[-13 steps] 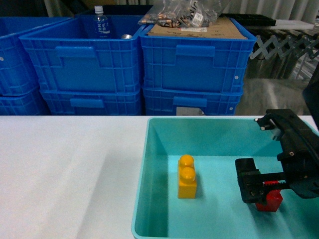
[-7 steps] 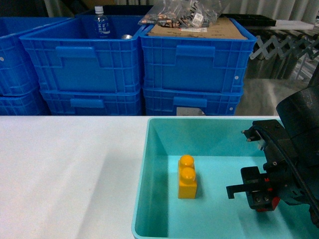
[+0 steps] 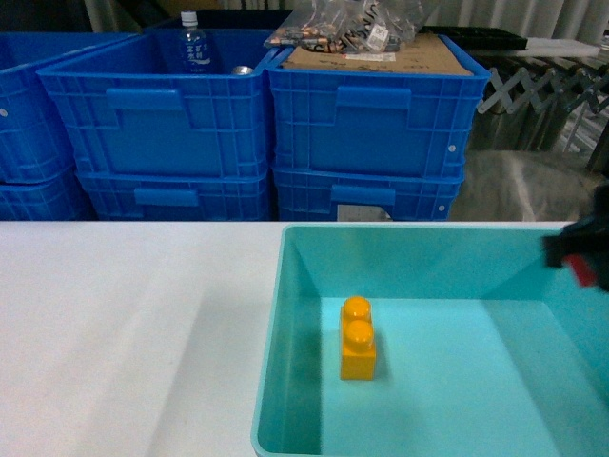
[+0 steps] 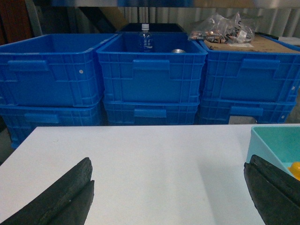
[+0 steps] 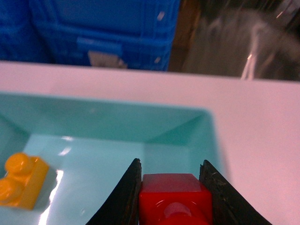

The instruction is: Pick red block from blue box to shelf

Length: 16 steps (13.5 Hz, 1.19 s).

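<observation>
The red block [image 5: 174, 199] is pinched between the two black fingers of my right gripper [image 5: 171, 164], which is shut on it and holds it above the far right corner of the blue box [image 5: 117, 126]. In the head view only a blurred dark piece of that gripper [image 3: 580, 255] shows, at the right edge over the blue box's rim [image 3: 285, 314]. An orange two-stud brick [image 3: 358, 338] stands on the box floor. My left gripper [image 4: 169, 161] hangs open and empty over the white table, left of the blue box [image 4: 269, 140]. The shelf is out of view.
Dark blue ribbed crates [image 3: 190, 124] are stacked behind the white table [image 3: 124, 324]; one holds a bottle [image 3: 193, 43], another is topped with cardboard and a plastic bag [image 3: 366, 29]. A grey folding rack [image 3: 542, 81] stands at the back right.
My right gripper closed on the red block on the box floor, then rose up and to the right, almost leaving the head view. The orange brick and the left gripper stayed put.
</observation>
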Motion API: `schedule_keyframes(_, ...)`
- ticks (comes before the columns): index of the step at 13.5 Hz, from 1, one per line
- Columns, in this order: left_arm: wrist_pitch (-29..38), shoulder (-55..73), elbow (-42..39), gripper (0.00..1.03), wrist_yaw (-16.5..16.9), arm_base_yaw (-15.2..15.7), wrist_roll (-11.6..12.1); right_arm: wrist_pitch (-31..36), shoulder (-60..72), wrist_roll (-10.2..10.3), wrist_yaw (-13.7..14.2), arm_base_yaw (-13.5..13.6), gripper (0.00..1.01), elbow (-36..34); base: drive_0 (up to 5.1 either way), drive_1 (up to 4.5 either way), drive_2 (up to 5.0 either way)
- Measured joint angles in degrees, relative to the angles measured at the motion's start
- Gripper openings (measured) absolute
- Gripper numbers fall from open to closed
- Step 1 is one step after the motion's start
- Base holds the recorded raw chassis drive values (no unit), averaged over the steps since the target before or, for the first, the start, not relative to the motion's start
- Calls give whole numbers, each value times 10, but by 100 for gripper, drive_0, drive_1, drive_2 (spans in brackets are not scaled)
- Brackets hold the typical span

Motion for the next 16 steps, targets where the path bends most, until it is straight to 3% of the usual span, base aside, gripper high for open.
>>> schedule_keyframes(1,0,0,0,98,0,0,0,247,-180,-52,7,-19,29,-158,0,0,0)
schedule_keyframes(2,0,0,0,98,0,0,0,284,-277,-46,-28,-58,29,-251,0,0,0)
schedule_keyframes(3,0,0,0,98,0,0,0,227,-377,-46,-88,-116,29,-303,0,0,0)
schedule_keyframes(4,0,0,0,98,0,0,0,213,-395,-46,-88,-125,29,-308,0,0,0)
schedule_keyframes(9,0,0,0,98,0,0,0,190,-426,-45,-94,-123,29,-320,0,0,0)
schedule_keyframes(13,0,0,0,98,0,0,0,225,-428,-45,-94,-121,29,-339,0,0,0)
schedule_keyframes(16,0,0,0,98,0,0,0,147,-506,-45,-94,-121,29,-347,0,0,0)
